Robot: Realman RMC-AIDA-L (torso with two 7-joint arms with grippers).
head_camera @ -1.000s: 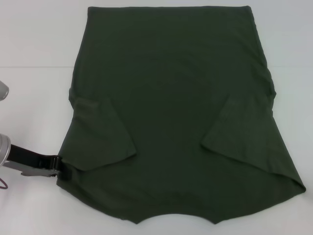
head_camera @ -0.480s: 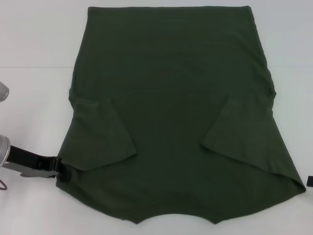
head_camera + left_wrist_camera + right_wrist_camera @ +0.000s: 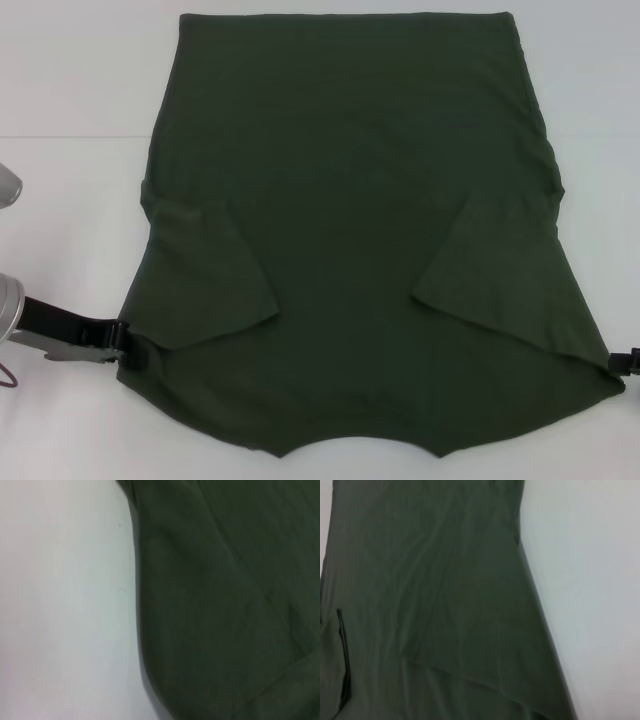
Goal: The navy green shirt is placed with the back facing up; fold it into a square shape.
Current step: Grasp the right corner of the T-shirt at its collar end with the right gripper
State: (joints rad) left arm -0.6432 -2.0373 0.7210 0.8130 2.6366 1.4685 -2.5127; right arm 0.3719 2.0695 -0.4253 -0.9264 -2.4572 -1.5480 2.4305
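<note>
At the left edge of the head view the left gripper (image 3: 118, 340) lies low on the white table (image 3: 70, 200), its dark tip touching the lower left corner of the shirt; it is pinching the cloth. One shirt (image 3: 350, 230) is here, dark olive green and plain side up, filling the middle of the frame. Its long axis runs from top to bottom of the picture, straight hem at the top and curved neckline at the bottom edge. Both sleeves are folded inward, two flaps, one on each side. At the far right edge, the right gripper (image 3: 628, 362) shows only as a dark tip at the shirt's lower right corner; its fingers cannot be judged.
</note>
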